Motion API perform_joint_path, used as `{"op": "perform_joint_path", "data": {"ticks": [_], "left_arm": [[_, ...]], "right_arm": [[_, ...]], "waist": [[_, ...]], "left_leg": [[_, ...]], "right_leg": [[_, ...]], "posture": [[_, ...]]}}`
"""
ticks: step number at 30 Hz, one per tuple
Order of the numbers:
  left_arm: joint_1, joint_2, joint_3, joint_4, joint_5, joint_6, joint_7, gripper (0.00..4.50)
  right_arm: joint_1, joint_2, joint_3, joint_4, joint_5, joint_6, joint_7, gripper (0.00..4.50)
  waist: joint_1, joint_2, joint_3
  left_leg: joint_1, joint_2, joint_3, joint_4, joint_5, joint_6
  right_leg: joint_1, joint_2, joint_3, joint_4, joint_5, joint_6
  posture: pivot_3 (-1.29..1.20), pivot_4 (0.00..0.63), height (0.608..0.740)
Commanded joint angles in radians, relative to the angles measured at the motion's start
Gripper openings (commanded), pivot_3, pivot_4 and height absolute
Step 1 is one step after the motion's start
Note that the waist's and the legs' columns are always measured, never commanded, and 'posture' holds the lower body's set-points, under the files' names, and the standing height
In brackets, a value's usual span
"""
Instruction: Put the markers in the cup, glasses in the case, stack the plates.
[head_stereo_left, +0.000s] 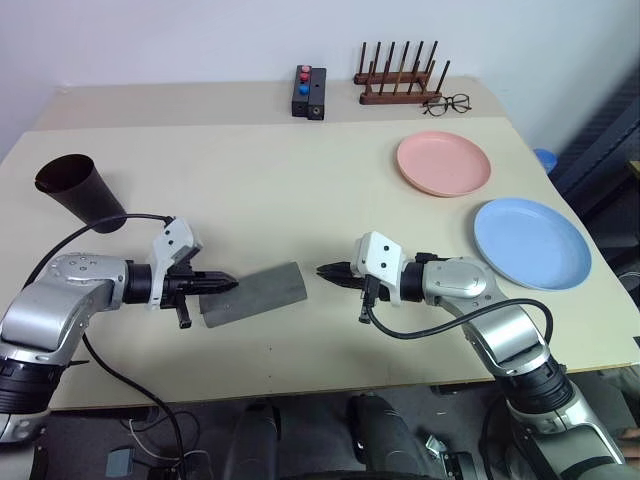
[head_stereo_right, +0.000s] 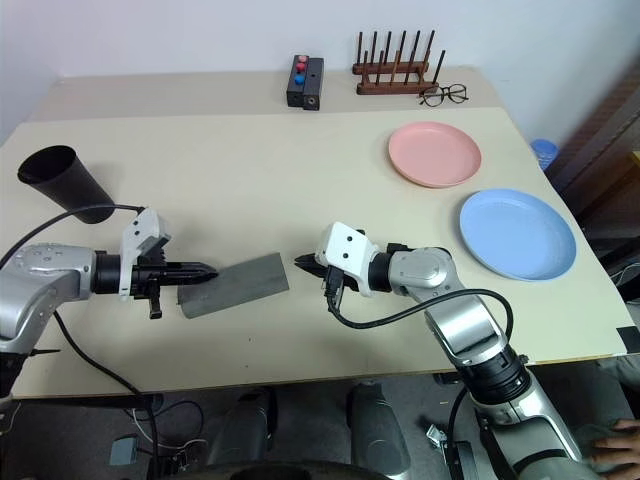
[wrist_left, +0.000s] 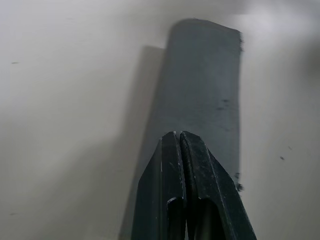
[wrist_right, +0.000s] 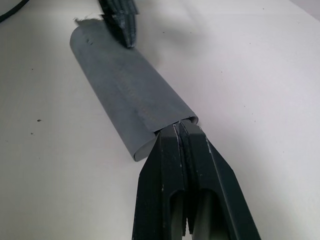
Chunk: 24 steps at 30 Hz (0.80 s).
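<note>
From the head camera, the grey glasses case (head_stereo_left: 252, 293) lies closed and slantwise on the beige desk (head_stereo_left: 300, 190), flanked by both arms: the left gripper (head_stereo_left: 228, 285), fingers clenched together on nothing, tips at the case's left end, and the right gripper (head_stereo_left: 325, 270), likewise pinched shut and empty, just off its right end. The black cup (head_stereo_left: 82, 192) stands upright at the desk's left edge, mouth facing up; the salmon pink plate (head_stereo_left: 443, 163) and the light blue plate (head_stereo_left: 530, 242) sit apart on the right, unstacked, the blue one's rim near the desk's edge. At the far edge stand a small black box with red and blue buttons (head_stereo_left: 309, 92), a wooden peg rack (head_stereo_left: 401, 77) and wire-framed eyeglasses (head_stereo_left: 446, 103).

The left wrist camera looks along shut fingers (wrist_left: 192, 165) over the length of the case, whose matte top looks stiff and light (likely to slide on the smooth desk if pushed from one end only); whether the tips actually touch it cannot be told.

The right wrist camera shows the case's near end as a curved open edge, suggesting a thin shell; a hold across the narrow width, or a steadying press from both ends, seems the safer purchase. The plates look rigid and slick, best pinched at the rim.

No markers or sunglasses can be picked out on the desk, and whether the case or cup already holds them is hidden
</note>
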<state>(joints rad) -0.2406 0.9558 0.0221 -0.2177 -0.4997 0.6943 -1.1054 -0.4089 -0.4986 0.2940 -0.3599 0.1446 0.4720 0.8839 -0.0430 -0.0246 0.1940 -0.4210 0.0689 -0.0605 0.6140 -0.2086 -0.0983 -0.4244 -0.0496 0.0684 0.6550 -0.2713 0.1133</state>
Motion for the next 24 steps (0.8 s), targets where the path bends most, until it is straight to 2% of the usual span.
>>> {"op": "perform_joint_path", "data": {"ticks": [1, 8, 16, 19, 23, 24], "left_arm": [[0.050, 0.008, -0.007, -0.035, 0.034, -0.033, 0.009, 0.05], [-0.010, -0.134, 0.091, 0.012, 0.010, -0.142, 0.120, 0.05], [-0.032, -0.176, 0.160, -0.093, -0.068, -0.115, 0.159, 0.05], [0.008, -0.175, 0.161, -0.149, -0.073, -0.141, 0.150, 0.00], [0.048, -0.212, 0.173, -0.203, -0.140, -0.128, 0.159, 0.00], [0.054, -0.227, 0.175, -0.210, -0.155, -0.129, 0.164, 0.00]], "right_arm": [[-0.008, 0.004, -0.009, -0.026, 0.017, -0.026, -0.001, 0.00], [-0.043, -0.005, -0.032, 0.025, 0.015, -0.030, -0.006, 0.00], [-0.150, -0.020, -0.114, 0.180, -0.040, -0.017, -0.111, 0.00], [-0.224, -0.044, -0.153, 0.329, -0.098, -0.006, -0.195, 0.82], [-0.296, -0.084, -0.144, 0.492, -0.201, -0.083, -0.283, 2.75], [-0.317, -0.092, -0.135, 0.542, -0.228, -0.112, -0.299, 2.75]], "waist": [[0.000, 0.000, 0.000], [0.003, 0.000, 0.000], [-0.001, 0.000, 0.000], [-0.002, 0.000, 0.000], [0.003, 0.000, 0.000], [0.001, 0.000, 0.000]], "left_leg": [[0.000, 0.000, 0.000, 0.000, 0.000, 0.000], [0.000, 0.000, 0.000, 0.001, 0.000, 0.000], [0.000, 0.000, 0.000, 0.001, 0.000, 0.000], [0.000, 0.000, 0.000, 0.001, 0.000, 0.000], [0.000, 0.000, 0.000, 0.001, 0.000, 0.000], [0.000, 0.000, 0.000, 0.001, 0.000, 0.000]], "right_leg": [[0.000, 0.000, 0.000, 0.000, 0.000, 0.000], [0.000, 0.000, 0.000, 0.000, 0.000, 0.000], [0.000, 0.000, 0.000, 0.000, 0.002, 0.003], [0.000, 0.000, 0.000, 0.000, 0.002, 0.003], [0.000, 0.000, 0.001, 0.000, 0.002, 0.003], [0.000, 0.000, 0.001, 0.000, 0.002, 0.003]], "posture": [[0.00, 0.150, 0.740], [0.00, 0.150, 0.740], [0.00, 0.150, 0.740], [0.00, 0.150, 0.740], [0.00, 0.150, 0.740], [0.00, 0.150, 0.740]]}}
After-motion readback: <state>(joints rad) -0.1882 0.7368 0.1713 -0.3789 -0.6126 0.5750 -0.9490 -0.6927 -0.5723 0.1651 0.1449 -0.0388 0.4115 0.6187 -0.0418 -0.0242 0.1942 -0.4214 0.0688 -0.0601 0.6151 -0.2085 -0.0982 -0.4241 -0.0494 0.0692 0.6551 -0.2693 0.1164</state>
